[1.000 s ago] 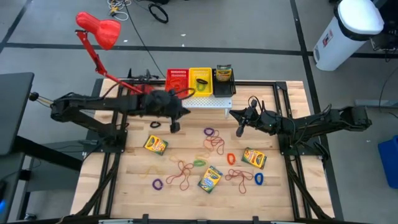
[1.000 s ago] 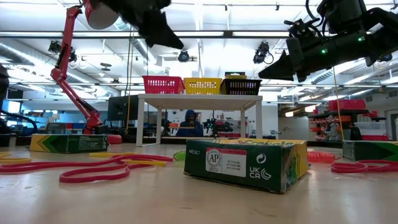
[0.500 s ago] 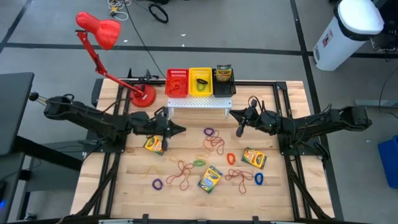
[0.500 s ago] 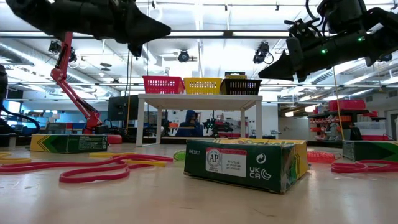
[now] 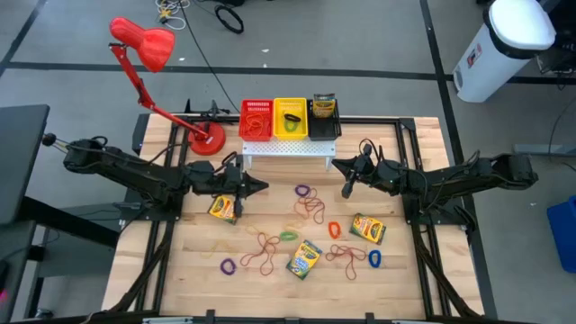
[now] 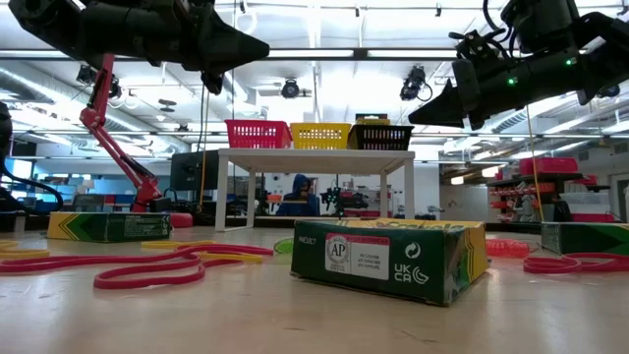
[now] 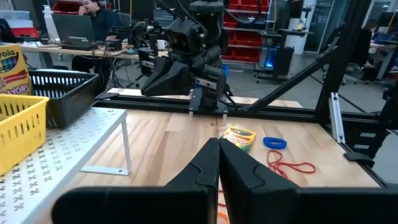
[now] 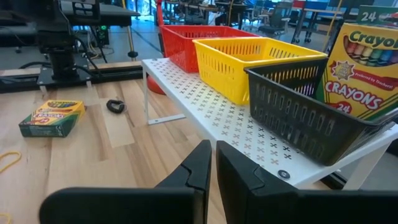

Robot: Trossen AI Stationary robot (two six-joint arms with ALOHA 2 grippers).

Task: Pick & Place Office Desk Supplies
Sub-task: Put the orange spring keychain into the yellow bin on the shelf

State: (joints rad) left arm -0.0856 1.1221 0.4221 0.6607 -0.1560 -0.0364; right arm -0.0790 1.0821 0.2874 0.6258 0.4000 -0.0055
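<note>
Three yellow-and-green crayon boxes lie flat on the table (image 5: pixel 225 209) (image 5: pixel 304 259) (image 5: pixel 367 228). Another crayon box (image 8: pixel 367 68) stands upright in the black basket (image 5: pixel 324 124). Loose rubber bands (image 5: pixel 310 207) in red, orange, green, purple and blue lie scattered between the boxes. My left gripper (image 5: pixel 263 187) hovers shut and level above the table, just past the left box, seen shut in its wrist view (image 7: pixel 217 149). My right gripper (image 5: pixel 336 164) hovers shut near the rack's right end, seen in its wrist view (image 8: pixel 212 152). Both grippers hold nothing.
A white perforated rack (image 5: pixel 288 147) at the far edge carries a red basket (image 5: pixel 256 118), a yellow basket (image 5: pixel 290 117) and the black one. A red desk lamp (image 5: pixel 142 43) has its base (image 5: pixel 207 141) at the far left. Black frame rails border the table.
My left arm has drawn back from in front of the rack toward the table's near edge and sunk. Its gripper has tipped from slanting down to level and has stayed shut. It has held still over the last half second.
</note>
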